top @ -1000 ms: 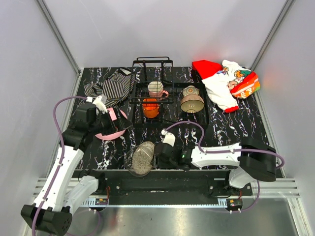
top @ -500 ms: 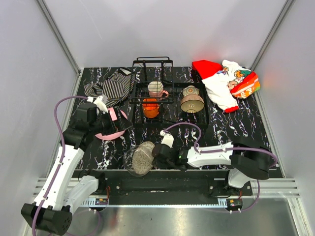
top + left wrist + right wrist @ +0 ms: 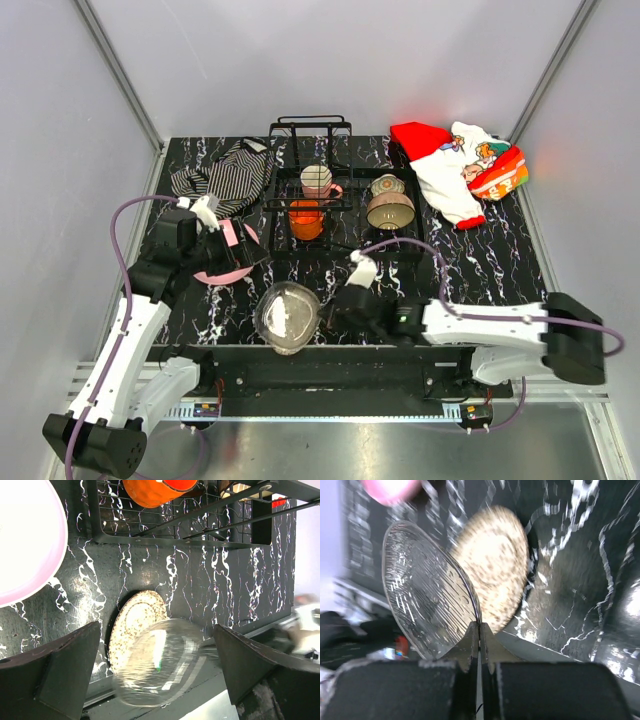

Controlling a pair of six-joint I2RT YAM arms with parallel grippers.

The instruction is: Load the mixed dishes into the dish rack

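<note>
- Our right gripper [image 3: 480, 628] is pinched fully shut on the thin rim of a clear glass plate [image 3: 427, 600]. The plate hangs tilted near the table's front edge, over the tan-gold patterned plate [image 3: 496, 577].
- Our left gripper [image 3: 157, 630] is spread wide with nothing between its fingers. In the top view it hovers over the pink round plate [image 3: 222, 270], left of the dish rack [image 3: 335, 150].
- We judge the step in hand to be carrying the glass plate to the rack. The hold is a narrow edge pinch on smooth glass, so we should travel slowly. We should also keep the plate from swinging about the fingers and clear the rack's front wire before lowering it between the wires.
- We should steer around the small orange cup [image 3: 306, 218] and the cream-pink mug [image 3: 318, 180], both already standing in the rack. The brownish bowl [image 3: 390, 210] and the small floral patterned cup [image 3: 385, 185] sit just to their right, seemingly on the rack's low part.
- The glass is transparent, finely ribbed and thin-edged, so we expect it to be hard and slippery.
- The tan-gold plate is speckled, round and shallow, and the pink one is glossy.
- The rack is thin black wire, and the table [image 3: 470, 260] is black with white veining.
</note>
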